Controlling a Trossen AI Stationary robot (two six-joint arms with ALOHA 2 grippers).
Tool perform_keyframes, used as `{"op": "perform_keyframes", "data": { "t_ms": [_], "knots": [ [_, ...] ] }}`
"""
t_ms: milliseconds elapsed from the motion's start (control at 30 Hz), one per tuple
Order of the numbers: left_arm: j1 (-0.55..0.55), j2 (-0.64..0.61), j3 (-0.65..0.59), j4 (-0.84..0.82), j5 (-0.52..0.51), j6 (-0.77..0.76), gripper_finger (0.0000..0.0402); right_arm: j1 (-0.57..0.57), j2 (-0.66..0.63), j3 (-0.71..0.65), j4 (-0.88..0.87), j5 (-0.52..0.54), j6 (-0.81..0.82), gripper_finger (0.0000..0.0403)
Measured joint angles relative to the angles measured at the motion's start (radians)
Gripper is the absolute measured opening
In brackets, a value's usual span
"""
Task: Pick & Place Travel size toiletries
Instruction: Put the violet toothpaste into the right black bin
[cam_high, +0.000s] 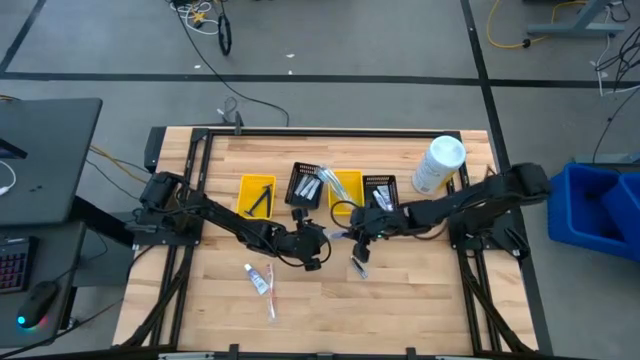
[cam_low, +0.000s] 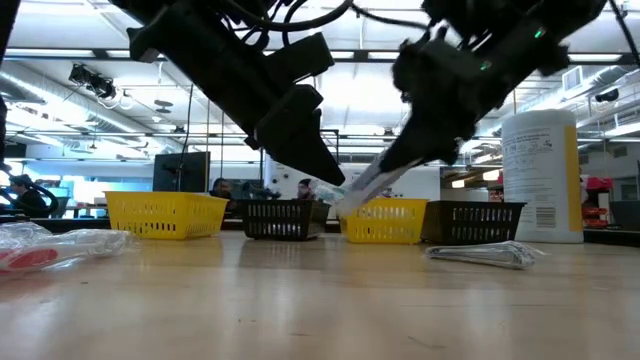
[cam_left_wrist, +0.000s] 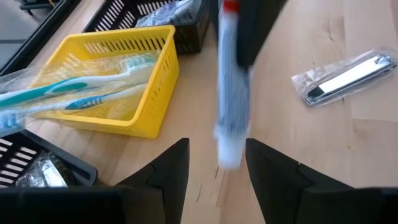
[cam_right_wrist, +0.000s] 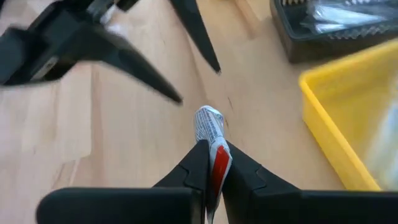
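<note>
Looking light, soft and squeezable, the toothpaste tube (cam_right_wrist: 209, 127): probably best pinched flat near its crimped end, where the foil likely slips less. Hanging above bare wood just in front of the yellow bin (cam_high: 346, 185). Clamping tight on the tube's red-marked end, the right gripper (cam_right_wrist: 213, 163), fingers nearly together. Standing spread on either side of the tube's free end without touching it, the left gripper (cam_left_wrist: 216, 163), gripping nothing. Lying further in front of the yellow bin, a wrapped nail clipper (cam_left_wrist: 344, 78).
</note>
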Motion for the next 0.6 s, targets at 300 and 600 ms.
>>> {"op": "perform_keyframes", "data": {
  "t_ms": [300,600],
  "knots": [
    [0.002,0.000,0.000,-0.013,0.003,-0.024,0.0167,0.036,-0.310,0.000,-0.455,0.163,0.003,0.0034],
    [0.002,0.000,0.000,-0.012,0.003,-0.024,0.0167,0.025,-0.470,0.000,-0.700,0.678,0.216,0.0034]
  ]
}}
